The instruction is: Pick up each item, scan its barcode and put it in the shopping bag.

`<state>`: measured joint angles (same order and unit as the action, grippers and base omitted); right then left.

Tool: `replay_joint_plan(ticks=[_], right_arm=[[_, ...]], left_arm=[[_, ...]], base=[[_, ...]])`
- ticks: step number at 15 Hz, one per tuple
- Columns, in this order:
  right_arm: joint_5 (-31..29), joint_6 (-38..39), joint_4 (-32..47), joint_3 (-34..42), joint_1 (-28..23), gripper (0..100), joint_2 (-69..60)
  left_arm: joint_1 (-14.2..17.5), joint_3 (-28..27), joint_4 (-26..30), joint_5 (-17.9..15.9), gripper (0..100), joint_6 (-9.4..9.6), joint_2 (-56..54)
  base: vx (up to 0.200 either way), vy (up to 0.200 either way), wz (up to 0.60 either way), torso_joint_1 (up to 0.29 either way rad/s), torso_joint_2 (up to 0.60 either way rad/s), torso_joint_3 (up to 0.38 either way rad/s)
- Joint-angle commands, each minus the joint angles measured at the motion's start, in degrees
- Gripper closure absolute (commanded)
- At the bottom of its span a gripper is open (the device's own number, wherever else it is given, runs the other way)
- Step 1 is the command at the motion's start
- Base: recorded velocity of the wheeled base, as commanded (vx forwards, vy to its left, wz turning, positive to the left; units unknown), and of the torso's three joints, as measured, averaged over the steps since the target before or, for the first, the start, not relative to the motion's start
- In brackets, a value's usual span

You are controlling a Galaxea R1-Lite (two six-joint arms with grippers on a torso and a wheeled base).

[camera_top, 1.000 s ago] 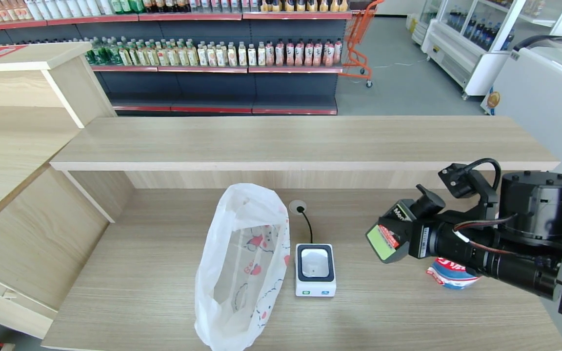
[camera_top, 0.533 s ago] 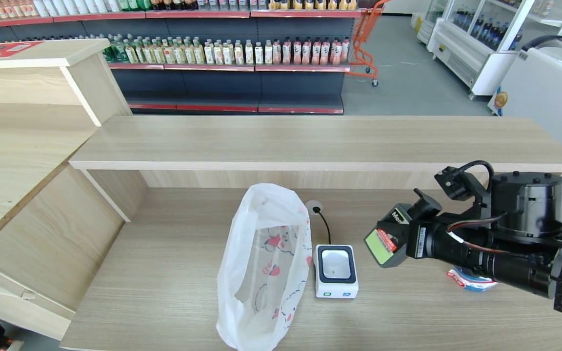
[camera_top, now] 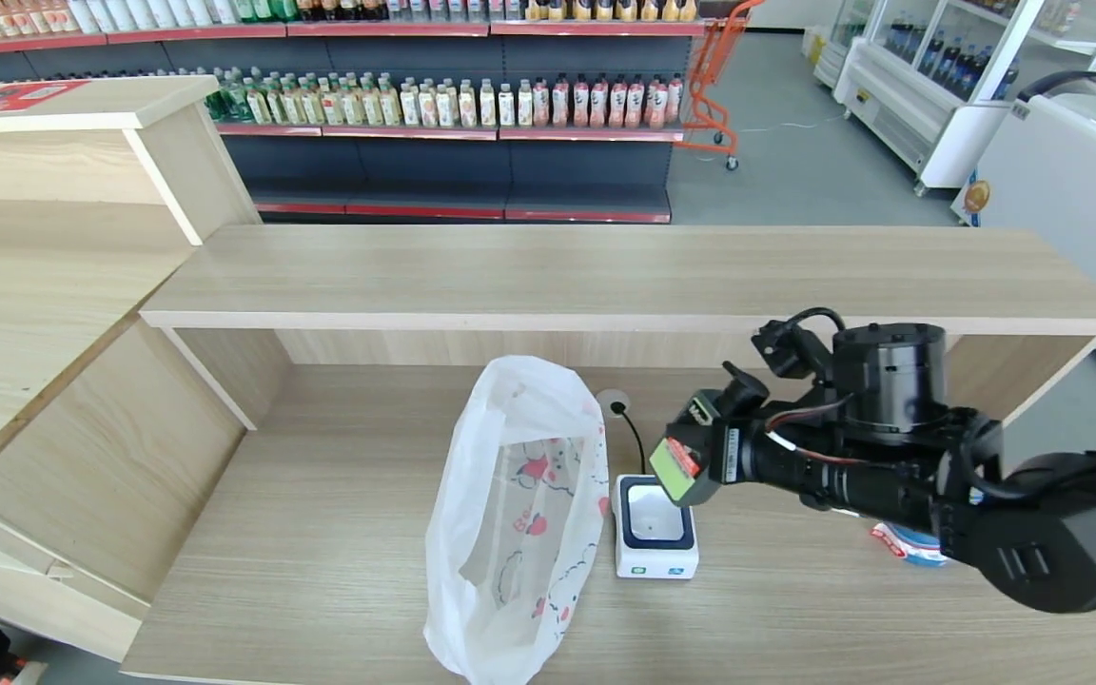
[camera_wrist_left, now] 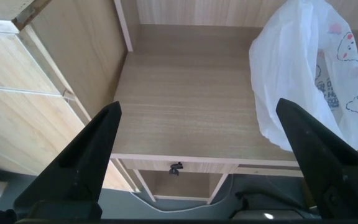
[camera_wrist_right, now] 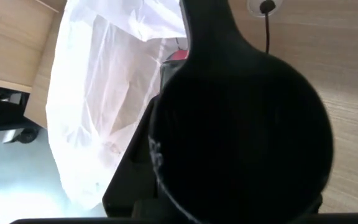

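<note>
The wooden counter point(camera_top: 320, 533) fills the lower half of the head view. At its centre a white shopping bag point(camera_top: 519, 504) stands open, with cartoon print showing through. Right of centre, the right gripper point(camera_top: 691, 452) clamps a black box point(camera_top: 670, 468) with a green and red face over the scanner point(camera_top: 655, 533). A blue-red packet point(camera_top: 910, 547) lies lower right. In the left wrist view, the left gripper point(camera_wrist_left: 197, 106) is spread wide.

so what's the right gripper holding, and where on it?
A black container with a green and red face, gripped across its dark sides by the right gripper, near the white scanner. The left gripper is open, empty.
</note>
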<state>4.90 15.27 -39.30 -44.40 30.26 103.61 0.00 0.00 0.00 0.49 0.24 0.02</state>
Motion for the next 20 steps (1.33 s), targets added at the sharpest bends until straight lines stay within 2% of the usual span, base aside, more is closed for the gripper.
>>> replay_joint_plan(ticks=[1,6,10,14,15,18,20], right_arm=[[0.5,-0.1,1.4,-7.4,2.5,100,9.9],[3.1,-2.7,1.6,-15.5,3.1,100,19.6],[3.3,-13.3,1.7,-23.8,6.7,100,28.5],[3.0,-24.8,1.5,-27.1,7.2,100,33.1],[2.9,-29.1,1.3,-27.1,7.0,0,34.4],[3.1,-30.6,1.3,-28.6,6.6,0,35.2],[3.2,-24.6,1.4,-29.4,6.5,0,34.6]], left_arm=[[0.0,0.0,0.0,0.0,0,0.02,0.0],[0.0,0.0,0.0,0.0,0,0.02,0.0],[0.0,0.0,0.0,0.0,0,0.02,0.0],[0.0,0.0,0.0,0.0,0,0.02,0.0],[0.0,0.0,0.0,0.0,0,0.02,0.0],[0.1,0.0,0.0,0.0,0,0.02,0.0],[0.0,0.0,0.0,0.0,0,0.02,0.0]], base=[[0.000,0.000,0.00,0.000,0.00,0.000],[0.000,0.000,0.12,0.000,0.00,0.000],[0.000,0.000,0.00,0.000,0.00,0.000],[0.000,0.000,0.00,0.000,0.00,0.000],[0.000,0.000,0.00,0.000,0.00,0.000],[0.000,0.000,0.00,0.000,0.00,0.000],[0.000,0.000,0.00,0.000,0.00,0.000]])
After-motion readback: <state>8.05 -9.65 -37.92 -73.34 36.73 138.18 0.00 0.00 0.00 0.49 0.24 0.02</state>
